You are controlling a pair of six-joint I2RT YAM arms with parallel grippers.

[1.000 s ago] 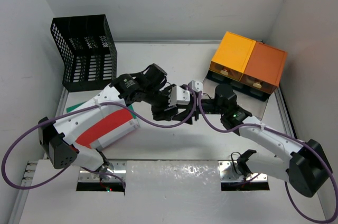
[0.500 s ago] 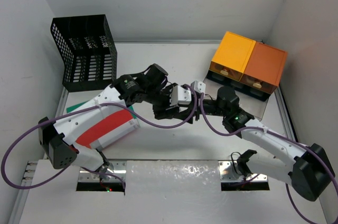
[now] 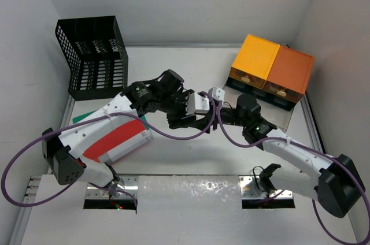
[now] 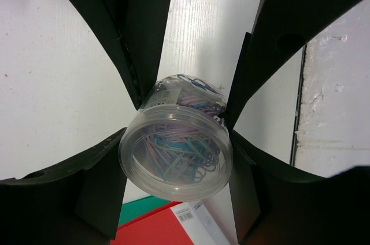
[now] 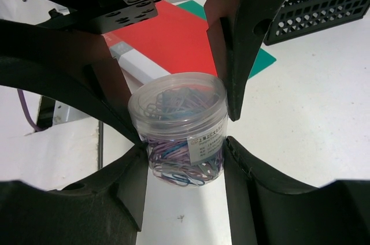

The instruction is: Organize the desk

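A clear round jar of coloured paper clips (image 4: 175,161) (image 5: 176,109) hangs above the white desk (image 3: 173,66), near its middle. My left gripper (image 4: 176,147) is shut on the lid end. My right gripper (image 5: 184,144) is shut on the labelled bottom end. The two grippers meet nose to nose in the top view, left gripper (image 3: 196,117) and right gripper (image 3: 213,117), and their fingers hide the jar there. In each wrist view the other gripper's fingers press on the jar from the far side.
A black mesh rack (image 3: 95,57) stands at the back left. Two orange drawer boxes (image 3: 272,69) stand at the back right. A red folder (image 3: 113,138) lies over a green one (image 3: 81,118) under the left arm.
The right arm has shifted very slightly. Both grippers stay shut on the jar in the same spot.
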